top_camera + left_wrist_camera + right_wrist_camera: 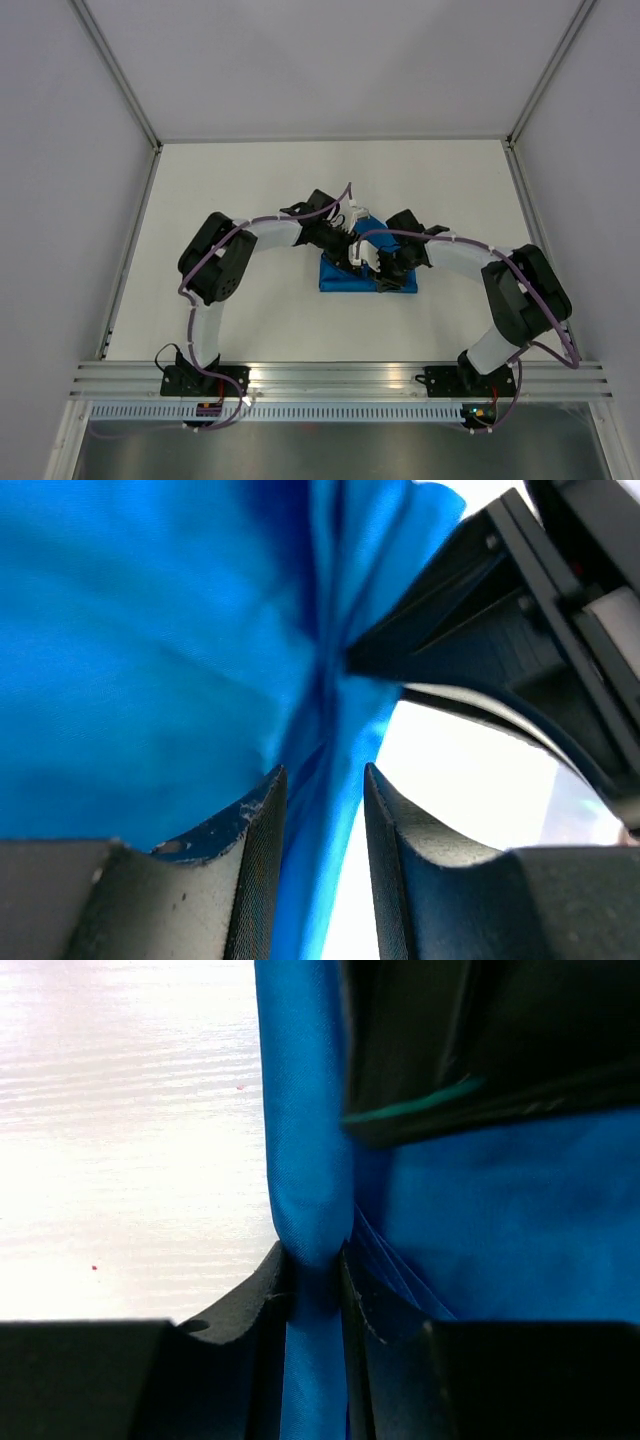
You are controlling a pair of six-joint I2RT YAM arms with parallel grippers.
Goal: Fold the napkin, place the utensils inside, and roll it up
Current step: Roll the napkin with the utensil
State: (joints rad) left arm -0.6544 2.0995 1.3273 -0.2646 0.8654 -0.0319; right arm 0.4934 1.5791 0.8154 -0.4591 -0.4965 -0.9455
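Observation:
The bright blue napkin lies bunched into a small folded bundle at the table's middle, with both grippers over it. My left gripper comes from the left. In the left wrist view its jaws stand slightly apart around a hanging fold of the napkin; the fold touches only the left finger, and white table shows beside the right one. My right gripper is shut on a rolled edge of the napkin, pinched between its fingers.
The right arm's black gripper body sits close against the left gripper, top right in the left wrist view. The white table is walled on the left, back and right. An aluminium rail runs along the near edge.

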